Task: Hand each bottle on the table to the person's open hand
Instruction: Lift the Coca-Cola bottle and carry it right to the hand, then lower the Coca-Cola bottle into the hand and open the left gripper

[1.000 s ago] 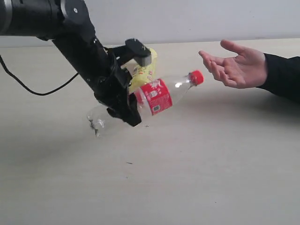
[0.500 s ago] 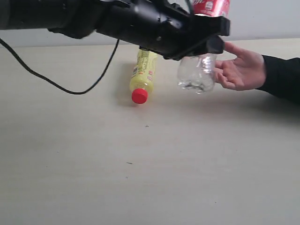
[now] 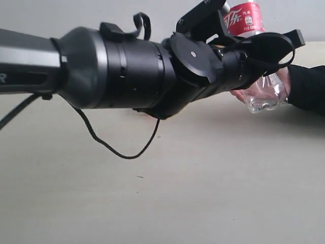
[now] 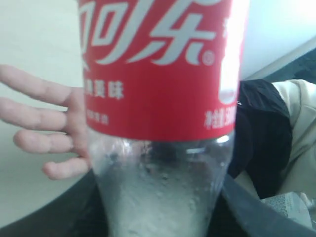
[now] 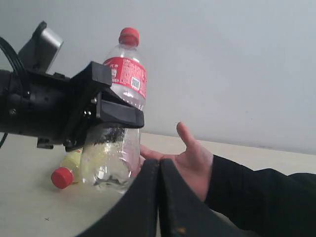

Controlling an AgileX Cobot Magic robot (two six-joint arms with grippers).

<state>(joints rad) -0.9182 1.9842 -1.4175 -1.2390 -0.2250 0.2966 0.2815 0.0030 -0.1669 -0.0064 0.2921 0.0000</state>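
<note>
At the far right of the tabletop [image 3: 203, 193], the handover of one bottle is under way but not finished. The left gripper [image 5: 116, 111] reaches across and clamps the clear bottle with the red label [image 5: 126, 74] around its middle, jaws partly apart to the bottle's width. The bottle stands upright, cap up, clear of the tabletop. Its base hangs just beside the person's open hand [image 5: 190, 158], which waits palm up with the fingers spread. Whether the base touches the palm I cannot tell. The fingers are not closed around the bottle, so I judge the release is not yet made.

Farther left, the yellow bottle [image 5: 69, 168] lies on its side on the tabletop with its red cap toward the near side. It is untouched, so it is left to do. No other bottle shows in these views, so I cannot say whether more are left.

The right gripper [image 5: 159, 170] is fully closed with nothing in it, near the person's black sleeve [image 5: 247, 192].
</note>
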